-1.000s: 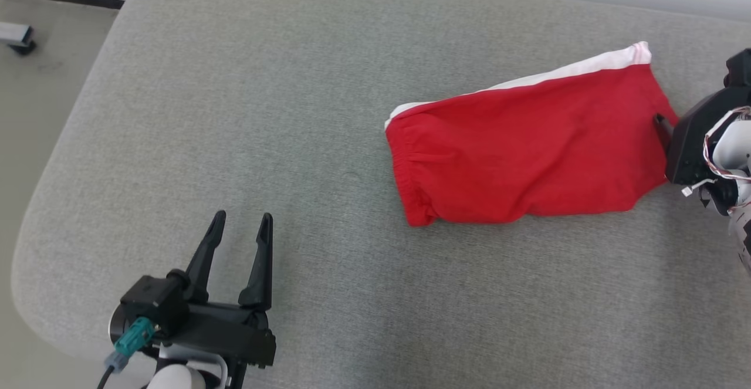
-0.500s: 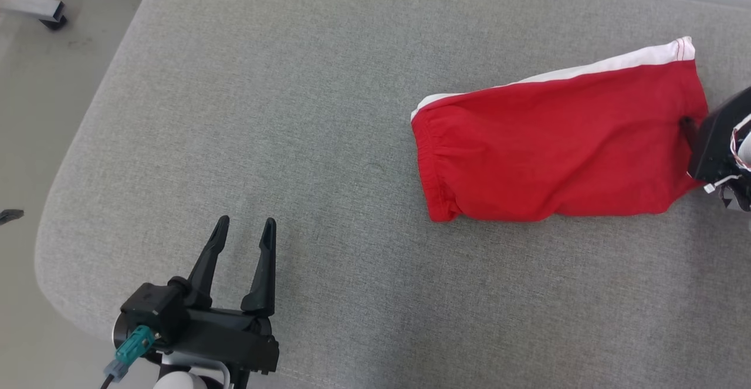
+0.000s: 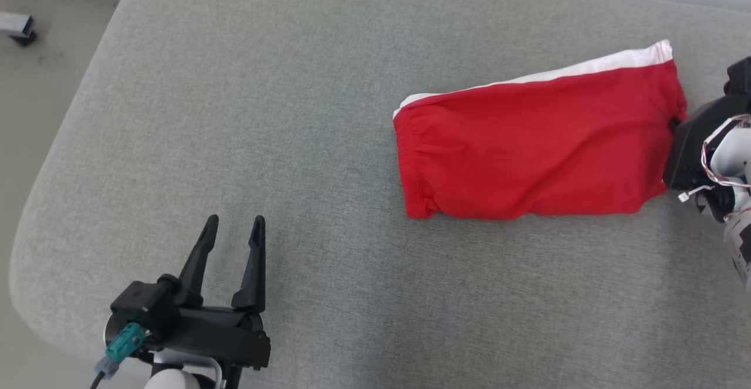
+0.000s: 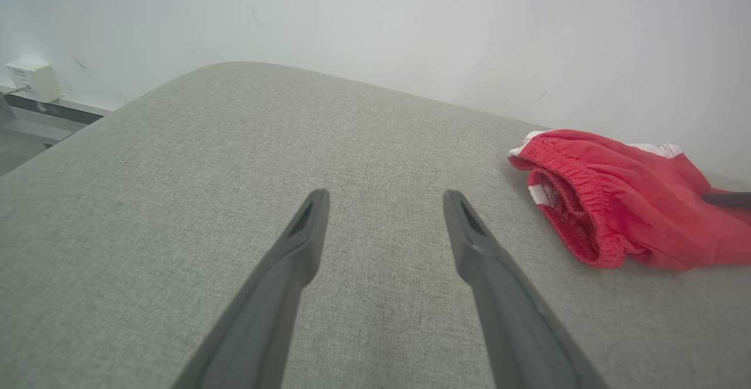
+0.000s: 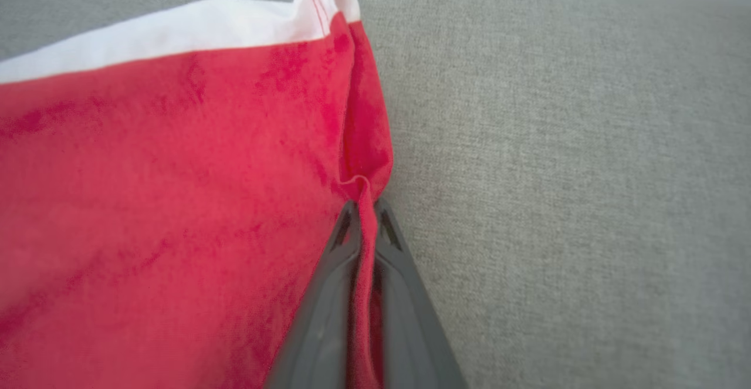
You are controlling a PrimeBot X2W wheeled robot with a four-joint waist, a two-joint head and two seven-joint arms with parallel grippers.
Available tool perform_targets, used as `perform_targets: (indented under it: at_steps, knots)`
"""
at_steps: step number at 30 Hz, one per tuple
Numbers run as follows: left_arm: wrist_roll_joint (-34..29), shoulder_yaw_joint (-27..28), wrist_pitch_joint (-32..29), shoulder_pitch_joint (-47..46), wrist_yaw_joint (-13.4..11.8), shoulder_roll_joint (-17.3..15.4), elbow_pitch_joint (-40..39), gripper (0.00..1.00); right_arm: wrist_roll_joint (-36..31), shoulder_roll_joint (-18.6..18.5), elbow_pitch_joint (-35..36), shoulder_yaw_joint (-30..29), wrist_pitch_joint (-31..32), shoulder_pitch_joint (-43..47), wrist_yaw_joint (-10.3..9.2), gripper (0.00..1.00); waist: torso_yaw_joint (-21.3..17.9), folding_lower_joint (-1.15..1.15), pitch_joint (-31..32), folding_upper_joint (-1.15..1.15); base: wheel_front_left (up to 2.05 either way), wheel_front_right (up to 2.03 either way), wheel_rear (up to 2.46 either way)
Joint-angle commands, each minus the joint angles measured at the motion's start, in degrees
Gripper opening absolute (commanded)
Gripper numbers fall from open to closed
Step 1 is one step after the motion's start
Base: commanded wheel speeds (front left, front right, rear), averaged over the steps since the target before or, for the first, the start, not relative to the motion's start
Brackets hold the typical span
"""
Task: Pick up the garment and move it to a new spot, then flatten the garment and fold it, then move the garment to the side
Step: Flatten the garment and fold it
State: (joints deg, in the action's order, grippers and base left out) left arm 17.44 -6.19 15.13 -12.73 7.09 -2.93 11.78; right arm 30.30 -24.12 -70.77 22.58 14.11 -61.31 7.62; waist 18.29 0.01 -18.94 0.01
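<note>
Across the right half of the head view, the red garment (image 3: 540, 142) lies flat on the grey cushion (image 3: 293, 113), its white stripe (image 3: 563, 69) along the upper edge and its gathered waistband toward the frame's centre. At the right edge of the frame the right claw (image 3: 673, 124) meets the garment's hem. At the lower left the left claw (image 3: 233, 230) sits over bare cushion with its fingers spread apart, well clear of the garment.

From the left wrist view, the left claw (image 4: 385, 198) stands wide over the cushion. The garment (image 4: 622, 201) lies at centre right with its waistband opening toward the camera, and a dark finger (image 4: 727, 199) of the right claw touches it at the right edge.

Down the right wrist view, the right claw (image 5: 364, 207) is pressed together on a pinched fold of the garment's (image 5: 176, 201) hem, red cloth running between its fingers.
</note>
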Motion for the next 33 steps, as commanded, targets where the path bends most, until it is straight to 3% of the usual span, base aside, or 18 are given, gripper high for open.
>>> perform_targets:
  at_steps: [1,10,21,33]
  knots:
    - [-0.40,0.45,-0.03,0.05,0.15,0.02,0.23,1.00,0.72,-0.23,0.21,0.01,-0.05,1.95,-0.26,0.00,-1.39,-0.01,1.47,-0.01,0.00,0.00,0.00]
    - [-0.84,2.40,-0.04,1.88,0.12,0.01,0.24,1.00,2.07,-2.14,5.29,-0.69,-2.95,7.67,-0.24,0.00,-5.72,-0.01,5.54,-0.01,0.00,0.00,0.00]
    - [-1.10,3.13,-0.04,5.10,-0.52,0.01,0.87,1.00,-4.83,-4.84,7.83,-3.33,-7.80,12.34,-0.24,0.00,-9.36,-0.01,11.37,-0.01,0.00,0.00,0.00]
    - [-0.27,2.11,-0.04,7.40,-1.49,0.01,0.63,1.00,-11.79,1.78,17.73,-1.87,-4.67,13.36,-0.23,0.00,-10.04,-0.01,15.00,-0.01,0.00,0.00,0.00]
